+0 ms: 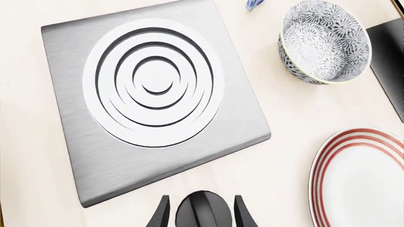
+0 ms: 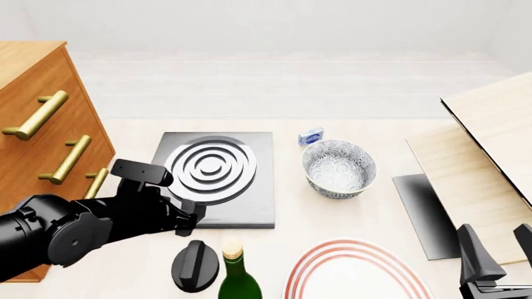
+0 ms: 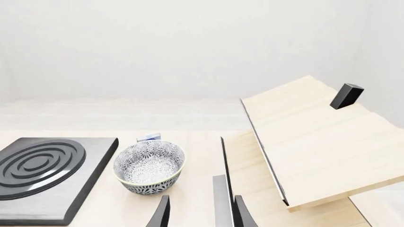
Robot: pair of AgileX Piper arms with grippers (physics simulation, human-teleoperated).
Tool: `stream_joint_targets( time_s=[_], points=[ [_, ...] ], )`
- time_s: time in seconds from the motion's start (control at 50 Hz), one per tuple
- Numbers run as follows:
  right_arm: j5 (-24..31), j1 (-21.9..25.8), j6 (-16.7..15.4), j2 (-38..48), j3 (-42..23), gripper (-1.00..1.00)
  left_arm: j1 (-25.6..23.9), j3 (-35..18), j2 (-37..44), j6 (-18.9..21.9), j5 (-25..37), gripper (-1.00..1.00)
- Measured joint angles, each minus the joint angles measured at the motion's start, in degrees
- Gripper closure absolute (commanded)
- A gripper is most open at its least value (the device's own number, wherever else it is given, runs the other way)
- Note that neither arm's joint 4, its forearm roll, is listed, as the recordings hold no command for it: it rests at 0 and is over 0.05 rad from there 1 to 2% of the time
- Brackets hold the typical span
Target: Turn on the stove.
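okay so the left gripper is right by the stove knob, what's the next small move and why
Probably ease the left gripper down and close it on the knob. Its open fingers already flank the knob without clearly touching it, just in front of the stove, so gripping comes before turning.

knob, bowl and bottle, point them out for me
knob (image 2: 194, 266), front view, on its raised ridge
bowl (image 2: 338, 169), front view, on its patterned inside
bottle (image 2: 238, 280), front view, on its green shoulder below the neck
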Motion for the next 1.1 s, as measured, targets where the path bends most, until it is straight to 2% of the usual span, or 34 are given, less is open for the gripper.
stream_joint_targets(
  time_s=[0.54, 1.1],
  points=[
    [0.0, 0.0, 0.0, 0.0, 0.0, -1.00, 0.1, 5.4, 1.1, -4.0, -5.6, -1.00],
    [0.0, 0.0, 0.0, 0.0, 0.0, -1.00, 1.1, 8.7, 3.3, -5.1, -9.7, -1.00]
  ],
)
